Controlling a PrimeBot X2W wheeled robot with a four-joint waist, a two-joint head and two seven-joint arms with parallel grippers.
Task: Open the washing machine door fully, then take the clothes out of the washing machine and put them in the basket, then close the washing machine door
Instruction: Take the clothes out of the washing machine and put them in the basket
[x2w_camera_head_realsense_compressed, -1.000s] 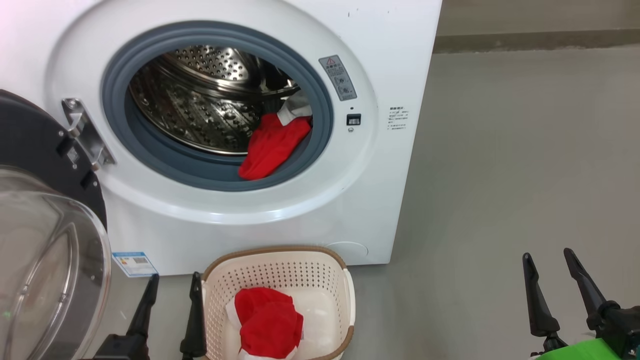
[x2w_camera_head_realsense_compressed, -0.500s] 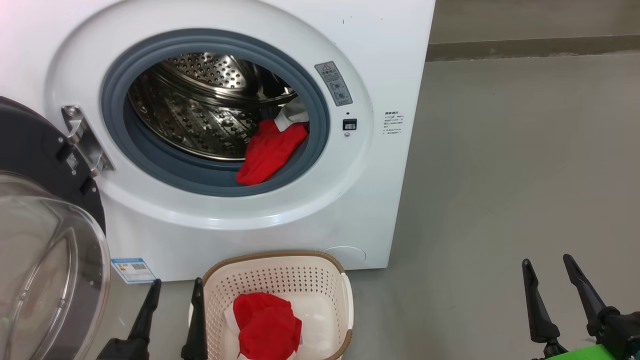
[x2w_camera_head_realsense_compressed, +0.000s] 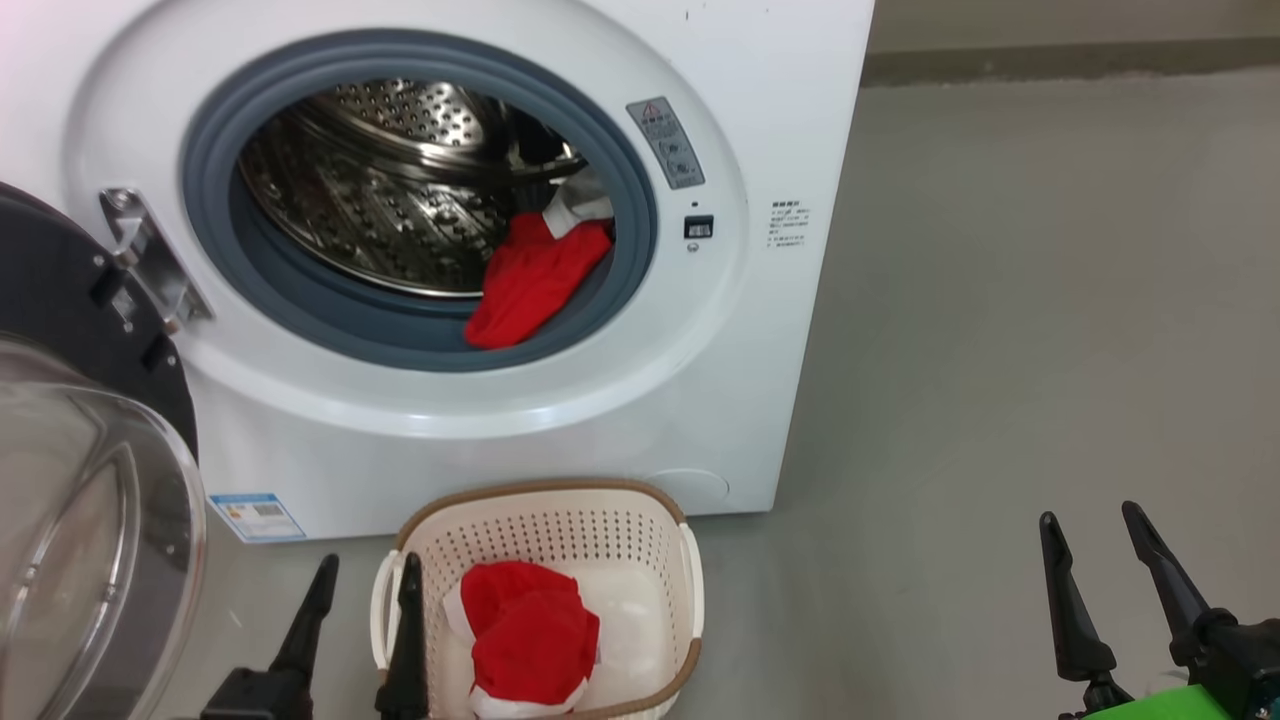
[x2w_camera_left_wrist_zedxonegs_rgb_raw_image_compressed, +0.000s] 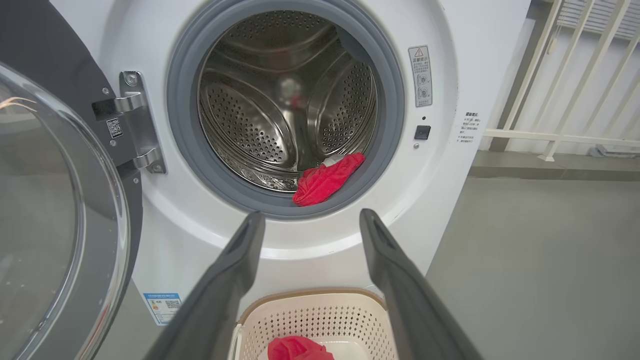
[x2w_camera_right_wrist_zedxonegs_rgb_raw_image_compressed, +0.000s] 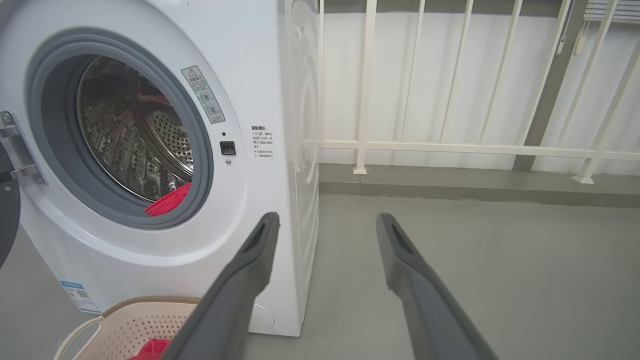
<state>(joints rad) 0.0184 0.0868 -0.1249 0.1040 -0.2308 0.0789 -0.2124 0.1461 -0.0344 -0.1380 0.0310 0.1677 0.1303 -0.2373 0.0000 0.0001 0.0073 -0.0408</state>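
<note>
Left pincer (x2w_camera_head_realsense_compressed: 370, 558) edged toward basket (x2w_camera_head_realsense_compressed: 540, 488), it and right pincer (x2w_camera_head_realsense_compressed: 1088, 512) agape, empty, blue label (x2w_camera_head_realsense_compressed: 256, 516) unreadable

The floor (x2w_camera_head_realsense_compressed: 1000, 300) is a smooth grey surface with a uniform finish. The washing machine (x2w_camera_head_realsense_compressed: 800, 100) stands directly on it, at the left of the head view. The basket (x2w_camera_head_realsense_compressed: 540, 489) rests on the floor just in front of the machine's lower front panel. To the rear, a raised grey kerb (x2w_camera_right_wrist_zedxonegs_rgb_raw_image_compressed: 450, 187) borders the floor and carries a white railing (x2w_camera_right_wrist_zedxonegs_rgb_raw_image_compressed: 450, 148).
</note>
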